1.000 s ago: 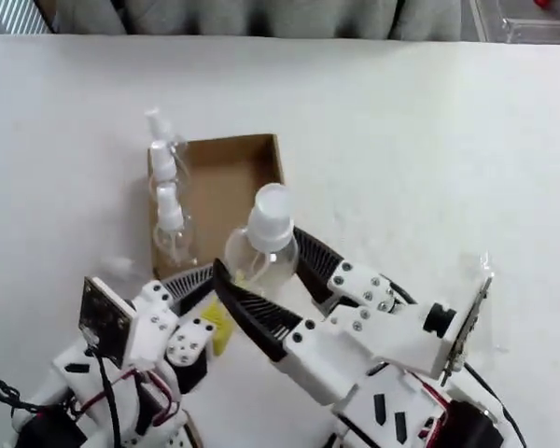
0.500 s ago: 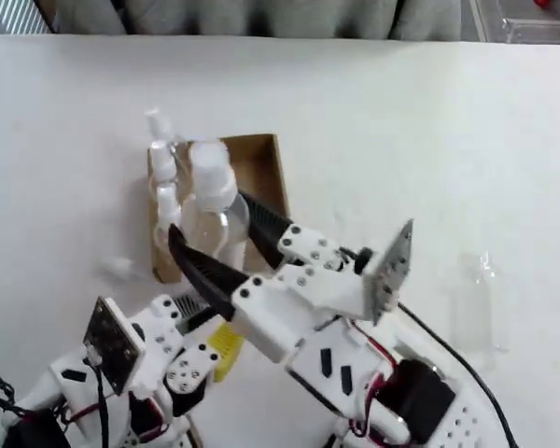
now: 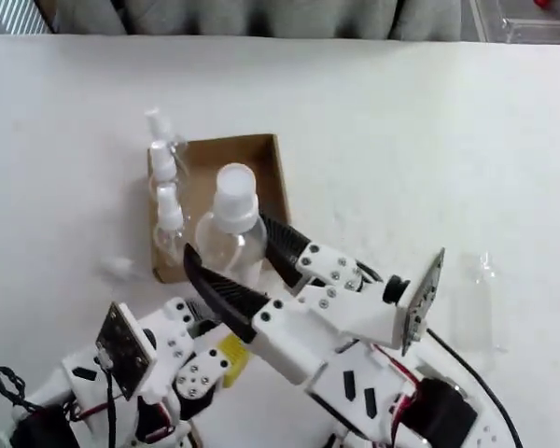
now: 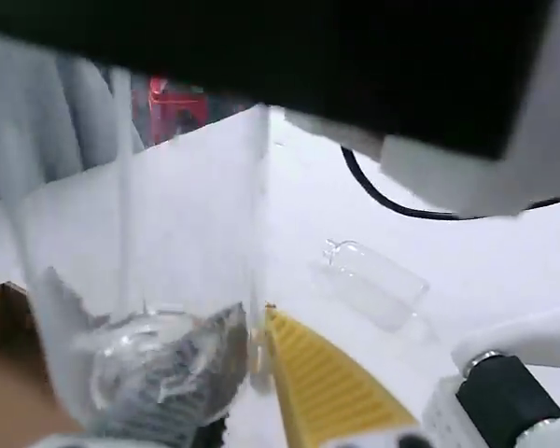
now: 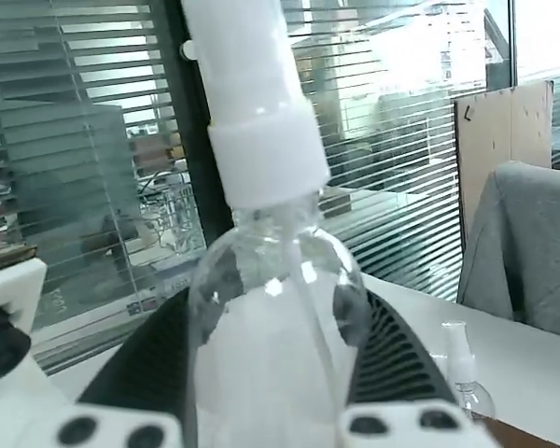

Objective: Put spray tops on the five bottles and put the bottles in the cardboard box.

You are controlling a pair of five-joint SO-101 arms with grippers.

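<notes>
My right gripper (image 3: pixel 226 241) is shut on a clear bottle (image 3: pixel 229 245) with a white spray top (image 3: pixel 235 187), held upright above the near part of the cardboard box (image 3: pixel 252 173). In the right wrist view the bottle (image 5: pixel 266 345) stands between the black jaws. Three capped bottles (image 3: pixel 168 219) lie along the box's left side. An uncapped clear bottle (image 3: pixel 481 299) lies on the table to the right, and the left wrist view catches this bottle (image 4: pixel 373 282) too. My left gripper (image 3: pixel 215 336), with a yellow finger (image 4: pixel 327 392), is nearly shut just in front of the box and holds nothing.
A small white piece (image 3: pixel 121 268) lies on the table left of the box. The white table (image 3: pixel 401 131) stretches wide beyond and to the right of the box. Both arm bases crowd the near edge.
The right arm swung the held bottle left and out over the box, then drew it back a little toward the box's near end. The left arm shifted slightly right.
</notes>
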